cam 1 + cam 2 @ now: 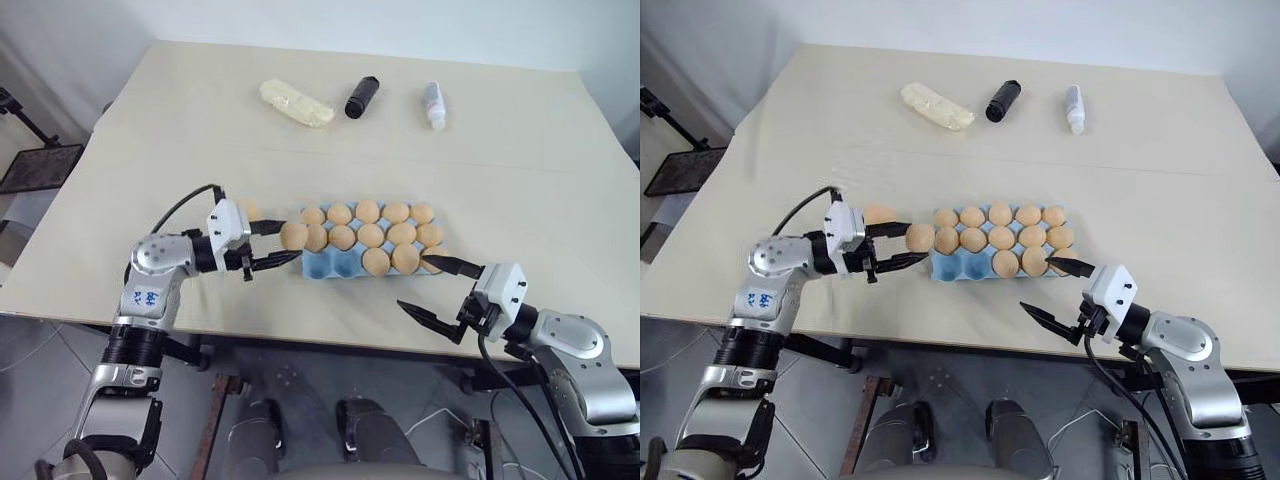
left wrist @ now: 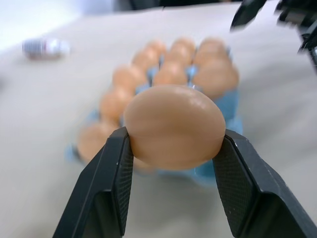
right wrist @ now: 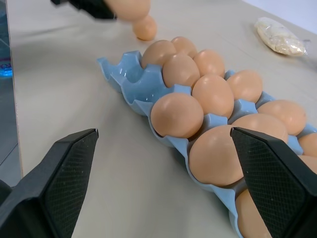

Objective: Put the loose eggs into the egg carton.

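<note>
My left gripper is shut on a tan-orange egg, held well above the table at the left end of the light blue egg carton. In the left wrist view the egg sits clamped between both black fingers. Another loose egg lies on the table just behind the left gripper. The carton holds several eggs; the cups at its near left corner are bare. My right gripper stands open at the carton's near right corner, holding nothing.
At the far side of the table lie a pale yellow lumpy oblong, a black cylinder and a small white bottle. The table's front edge runs just below both grippers. A dark stand sits off the table's left side.
</note>
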Robot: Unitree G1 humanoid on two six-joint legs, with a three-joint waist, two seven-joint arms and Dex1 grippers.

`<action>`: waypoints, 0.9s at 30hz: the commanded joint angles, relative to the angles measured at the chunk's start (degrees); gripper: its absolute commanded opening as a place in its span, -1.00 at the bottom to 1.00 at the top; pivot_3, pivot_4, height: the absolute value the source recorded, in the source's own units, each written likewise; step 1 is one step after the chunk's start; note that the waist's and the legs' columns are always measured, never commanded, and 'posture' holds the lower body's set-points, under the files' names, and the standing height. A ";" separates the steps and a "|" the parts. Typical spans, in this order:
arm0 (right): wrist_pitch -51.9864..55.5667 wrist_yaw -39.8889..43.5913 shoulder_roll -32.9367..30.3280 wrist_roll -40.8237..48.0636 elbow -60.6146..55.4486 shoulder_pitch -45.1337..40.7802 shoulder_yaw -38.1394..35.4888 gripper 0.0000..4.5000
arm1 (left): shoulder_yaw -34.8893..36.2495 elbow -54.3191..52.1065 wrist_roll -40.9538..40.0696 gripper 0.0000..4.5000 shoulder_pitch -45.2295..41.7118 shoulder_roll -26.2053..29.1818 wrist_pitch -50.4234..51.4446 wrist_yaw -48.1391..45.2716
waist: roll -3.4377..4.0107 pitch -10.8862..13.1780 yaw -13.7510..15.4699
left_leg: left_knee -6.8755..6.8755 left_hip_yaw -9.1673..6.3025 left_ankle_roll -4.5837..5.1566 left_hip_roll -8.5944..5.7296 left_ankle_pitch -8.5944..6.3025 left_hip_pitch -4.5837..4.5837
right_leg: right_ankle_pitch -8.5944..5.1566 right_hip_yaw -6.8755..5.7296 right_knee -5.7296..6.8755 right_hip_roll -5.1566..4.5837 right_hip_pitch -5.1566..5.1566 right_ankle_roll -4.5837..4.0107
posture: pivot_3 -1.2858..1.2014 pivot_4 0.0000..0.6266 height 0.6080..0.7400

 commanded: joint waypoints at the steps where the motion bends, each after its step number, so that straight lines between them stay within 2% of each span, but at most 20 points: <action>1: -0.86 -1.34 -0.12 0.08 -2.42 0.14 -1.91 1.00 | -2.72 0.92 0.03 -0.03 -3.52 -4.13 0.92 0.94 | 0.00 0.00 0.13 | 0.02 -0.01 0.01 -0.02 0.01 0.00 | 0.00 0.00 0.00 -0.01 0.00 0.01 | 0.03 -0.52 1.00; 7: -0.98 -2.88 -0.33 -0.15 -3.70 1.37 -3.34 1.00 | -7.99 8.67 3.84 -0.03 -8.13 -9.67 -3.89 -1.13 | 0.00 0.00 -0.08 | 0.04 0.01 0.05 -0.13 0.00 -0.01 | 0.04 0.07 -0.05 0.02 0.02 0.07 | 0.03 -0.52 1.00; 11: -0.88 -3.86 -0.35 -0.27 -4.88 2.61 -3.90 1.00 | -8.77 11.74 4.72 -0.03 -9.46 -10.74 -5.16 -1.85 | 0.00 0.00 -0.36 | -0.01 -0.01 -0.06 -0.07 0.00 -0.01 | 0.02 0.11 -0.04 0.14 -0.05 0.03 | 0.03 -0.52 1.00; 14: -0.82 -4.66 -0.05 -0.28 -5.71 3.43 -4.07 1.00 | -8.36 12.70 5.19 0.33 -9.25 -10.13 -6.51 -1.60 | 0.00 0.00 -0.29 | -0.02 -0.01 -0.07 -0.05 0.01 -0.01 | 0.01 0.10 -0.03 0.15 -0.06 0.01 | 0.03 -0.52 1.00; 19: -0.76 -5.06 0.08 -0.26 -5.92 3.52 -3.45 1.00 | -7.14 8.53 3.21 0.99 -6.82 -8.26 -5.60 -3.28 | 0.00 0.00 -0.23 | 0.00 0.01 -0.05 -0.01 0.00 -0.02 | 0.01 0.10 -0.03 0.06 -0.04 0.02 | 0.03 -0.52 1.00; 23: -0.87 -3.65 -0.27 0.11 -3.99 1.39 -2.50 1.00 | -3.46 1.51 0.53 0.99 -2.90 -3.51 -2.75 -3.20 | 0.00 0.00 -0.45 | -0.03 0.01 -0.06 0.06 0.01 -0.01 | 0.01 0.09 -0.01 0.09 -0.04 0.02 | 0.03 -0.52 1.00; 27: -1.15 -1.69 -0.04 0.31 -1.26 -1.65 -1.15 1.00 | 2.85 -4.09 -0.81 0.99 3.27 2.17 -0.32 0.83 | 0.00 0.00 -0.52 | -0.05 -0.03 -0.09 0.13 0.03 0.00 | 0.00 0.04 0.02 0.10 -0.04 0.00 | 0.03 -0.52 1.00</action>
